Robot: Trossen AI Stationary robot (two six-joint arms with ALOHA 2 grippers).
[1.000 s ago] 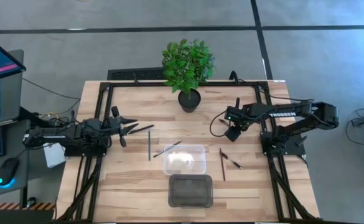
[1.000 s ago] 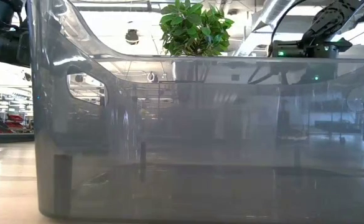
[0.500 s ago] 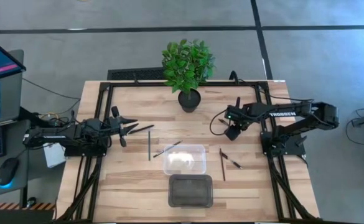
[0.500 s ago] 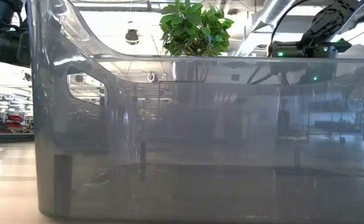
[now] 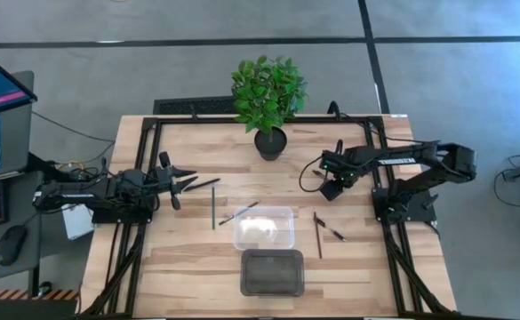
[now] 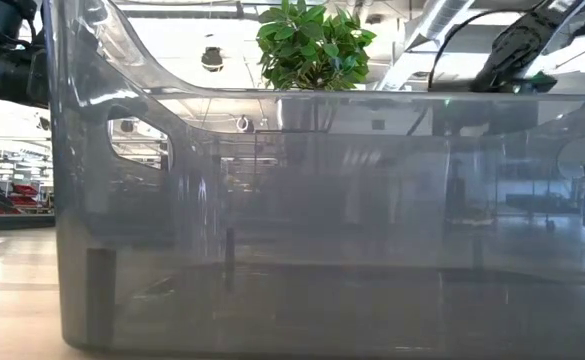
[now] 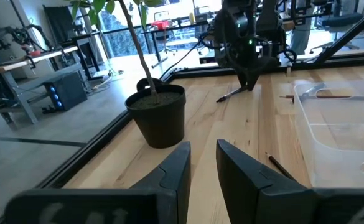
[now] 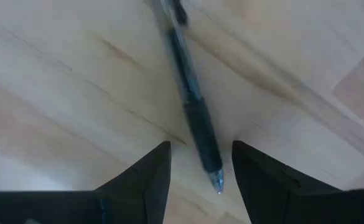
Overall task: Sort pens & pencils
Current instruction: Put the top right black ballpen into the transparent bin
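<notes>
- Nothing visibly sorted yet: clear tray [image 5: 264, 229] and dark tray [image 5: 273, 272] apparently holding no pens or pencils.
- Right gripper [image 8: 196, 180] open, straddling a pen [image 8: 194, 118] on the table [image 5: 188, 267], not yet gripping.
- Left gripper [image 7: 202, 169] slightly parted, empty, waiting at the left edge.
- Other pens and pencils scattered around the trays.

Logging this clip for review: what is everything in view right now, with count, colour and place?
Table: one, pale wood.
Potted plant: one, green, far edge.
Clear tub: one, centre.
Dark tub: one, near edge.
Pens and pencils: about six dark sticks; three left of the clear tub, two right of it, one pen between the right gripper's fingers.
Left gripper: left side, waiting, empty.
Right gripper: open, low over that pen.
</notes>
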